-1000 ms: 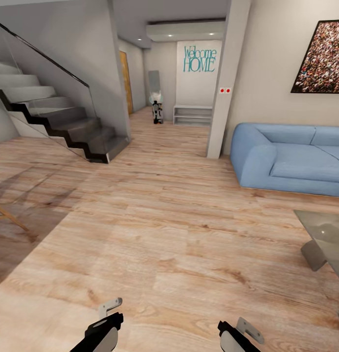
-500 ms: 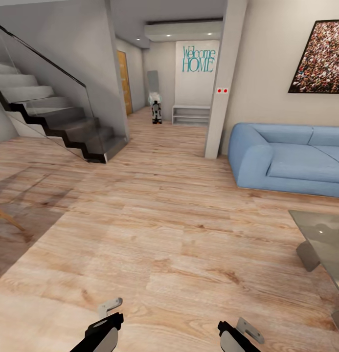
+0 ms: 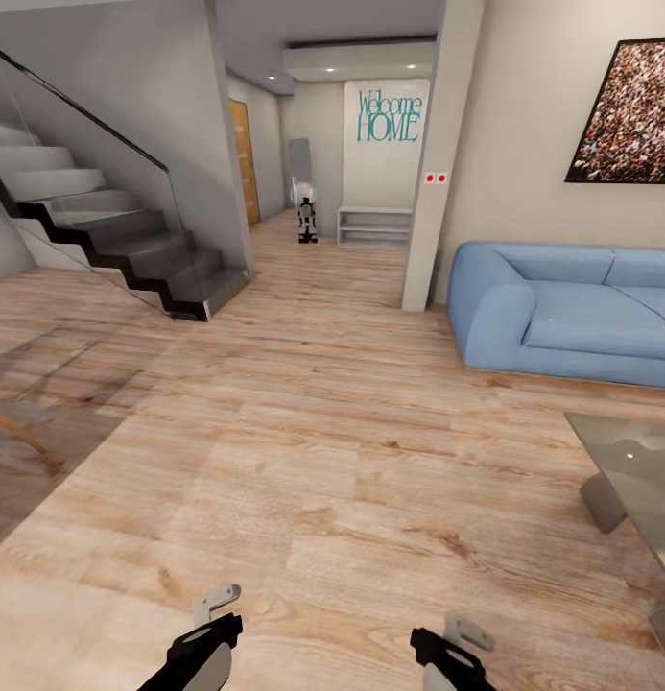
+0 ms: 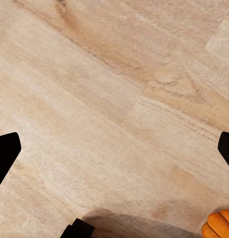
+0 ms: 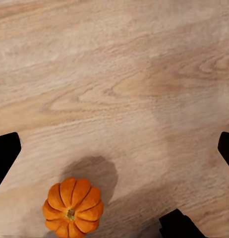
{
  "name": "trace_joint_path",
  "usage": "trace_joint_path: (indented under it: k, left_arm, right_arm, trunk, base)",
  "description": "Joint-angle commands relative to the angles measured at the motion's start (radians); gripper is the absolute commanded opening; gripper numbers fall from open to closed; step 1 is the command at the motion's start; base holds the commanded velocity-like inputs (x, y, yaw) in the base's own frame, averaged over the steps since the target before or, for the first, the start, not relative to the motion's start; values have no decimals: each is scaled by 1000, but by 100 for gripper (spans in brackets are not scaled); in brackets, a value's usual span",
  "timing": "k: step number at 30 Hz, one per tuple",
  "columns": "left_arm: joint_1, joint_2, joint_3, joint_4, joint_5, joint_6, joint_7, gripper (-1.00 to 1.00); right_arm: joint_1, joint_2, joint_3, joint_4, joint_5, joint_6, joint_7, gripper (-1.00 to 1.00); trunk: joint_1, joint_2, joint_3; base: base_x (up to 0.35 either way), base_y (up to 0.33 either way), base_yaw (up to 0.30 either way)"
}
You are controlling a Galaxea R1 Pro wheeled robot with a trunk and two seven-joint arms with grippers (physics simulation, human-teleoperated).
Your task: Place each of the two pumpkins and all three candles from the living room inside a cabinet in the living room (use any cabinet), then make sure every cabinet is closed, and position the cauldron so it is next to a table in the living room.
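My left gripper [image 3: 209, 629] has a glossy black housing [image 3: 205, 637] that widens into a smooth pale grey shell [image 3: 209, 669] toward the forearm, and a flat light-grey metal bracket [image 3: 214, 601] bent like an L juts from its front end. My right gripper [image 3: 449, 645] is built the same way: a shiny black body [image 3: 439, 653] carrying a tilted light-grey metal plate [image 3: 468, 631]. In each wrist view my matte black, blunt, wedge-shaped fingertips [image 4: 5, 153] [image 5: 5, 151] show at both side edges, plain and without markings, screws or cables.
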Motion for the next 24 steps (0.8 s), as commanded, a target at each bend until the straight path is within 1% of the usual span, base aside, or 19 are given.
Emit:
trace_joint_path:
  k: [1, 2, 4, 6, 11, 16, 19, 20, 22, 24]
  left_arm:
    - [-1, 2, -7, -2, 3, 5, 8, 100]
    - [-1, 1, -7, -2, 3, 5, 8, 100]
    - [-1, 1, -7, -2, 3, 5, 8, 100]
    - [-1, 1, -7, -2, 3, 5, 8, 100]
    - [-1, 2, -7, -2, 3, 5, 8, 100]
    - [-1, 2, -4, -2, 6, 5, 9, 100]
    - [-1, 9, 5, 14, 9, 1, 12, 100]
    - [-1, 12, 10, 34, 10, -10, 14, 100]
    - [-2, 19, 37, 84, 11, -56, 24, 100]
    - [-2, 31, 76, 106, 11, -76, 38, 100]
  right_arm:
    - [-1, -1, 21, -3, -7, -2, 1, 100]
    - [-1, -1, 40, -4, -6, -2, 17, 100]
    - [-1, -1, 108, -3, -5, -2, 71, 100]
    - [-1, -2, 130, -2, -6, -2, 87, 100]
    - [-1, -1, 142, 0, -15, -2, 96, 100]
    - [-1, -1, 141, 0, -17, -2, 93, 100]
    - [-1, -1, 140, 0, -19, -2, 91, 100]
    - [-1, -1, 140, 0, -19, -2, 91, 100]
    - [-1, -1, 140, 0, -19, -2, 89, 100]
    - [-1, -1, 140, 0, -18, -2, 88, 100]
  trunk:
    - [0, 0, -1]
    - [0, 0, -1]
    - [0, 0, -1]
    - [0, 0, -1]
    - [0, 0, -1]
    - [0, 0, -1]
    - [0, 0, -1]
    - [0, 0, -1]
    - [0, 0, -1]
    - [0, 0, -1]
  base:
    - [0, 0, 0]
    - [0, 0, 0]
    - [0, 0, 0]
    - [0, -24, 0]
    - [0, -111, 0]
    - [0, -18, 0]
    - [0, -2, 0]
    - [0, 0, 0]
    - [0, 0, 0]
    - [0, 0, 0]
